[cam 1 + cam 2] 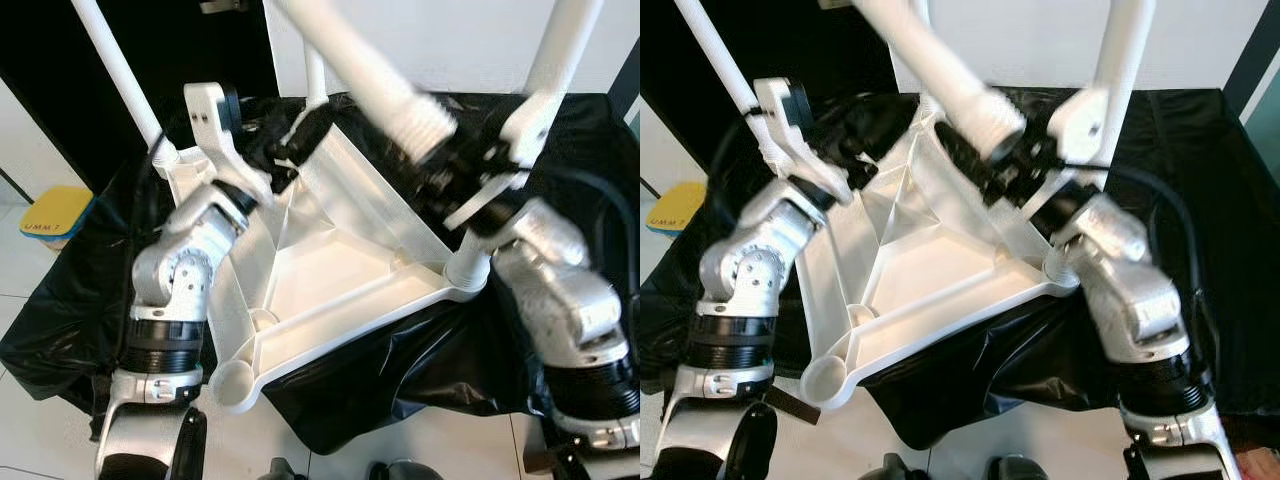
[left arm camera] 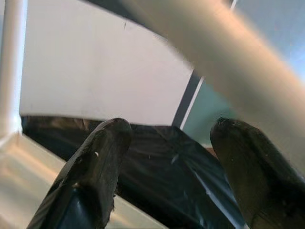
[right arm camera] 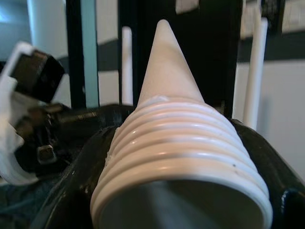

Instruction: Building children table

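Note:
A white children's table top (image 1: pixel 330 270) lies upside down on a black-covered surface (image 1: pixel 580 140). White legs stand in its far left corner (image 1: pixel 120 80), its back corner (image 1: pixel 315 75) and its right corner (image 1: pixel 555 60). The near corner socket (image 1: pixel 232 380) is an open ring. My right gripper (image 1: pixel 450 160) is shut on a loose white leg (image 1: pixel 370 75), blurred and slanting over the top; its threaded end (image 3: pixel 181 157) sits between the fingers. My left gripper (image 1: pixel 290 140) hovers open over the top's far left part, its fingers (image 2: pixel 95 167) wide apart with nothing between them.
The black sheet hangs over the surface's front edge (image 1: pixel 350 400) above a pale tiled floor. A yellow object (image 1: pixel 55 212) lies on the floor at the left. A white wall (image 1: pixel 480 40) rises behind, with a dark opening (image 1: pixel 40 60) at the back left.

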